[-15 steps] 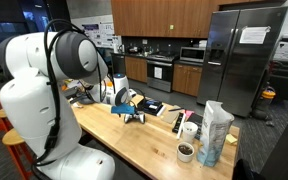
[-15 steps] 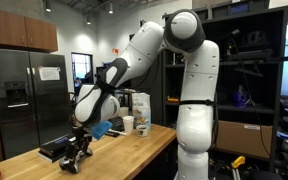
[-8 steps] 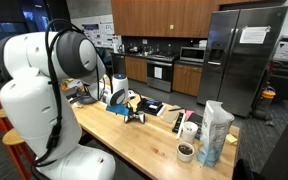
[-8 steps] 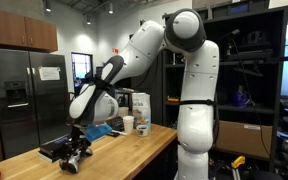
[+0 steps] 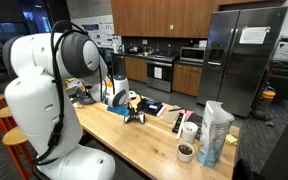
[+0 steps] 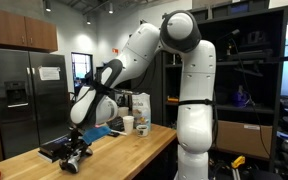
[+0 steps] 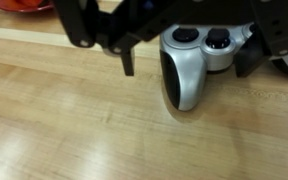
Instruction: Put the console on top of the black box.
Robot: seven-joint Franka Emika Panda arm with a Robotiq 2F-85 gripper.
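As the black pincer [image 7: 187, 62] hung spread over the white plastic console [image 7: 189, 78]
It flanked the console on the wooden counter [image 7: 64, 125], apparently lined up for grasping.

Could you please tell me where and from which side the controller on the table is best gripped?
I would grip the controller by its white handle, across its narrow width, coming straight down from above: it lies flat on the table, sticks up, handle jutting free.
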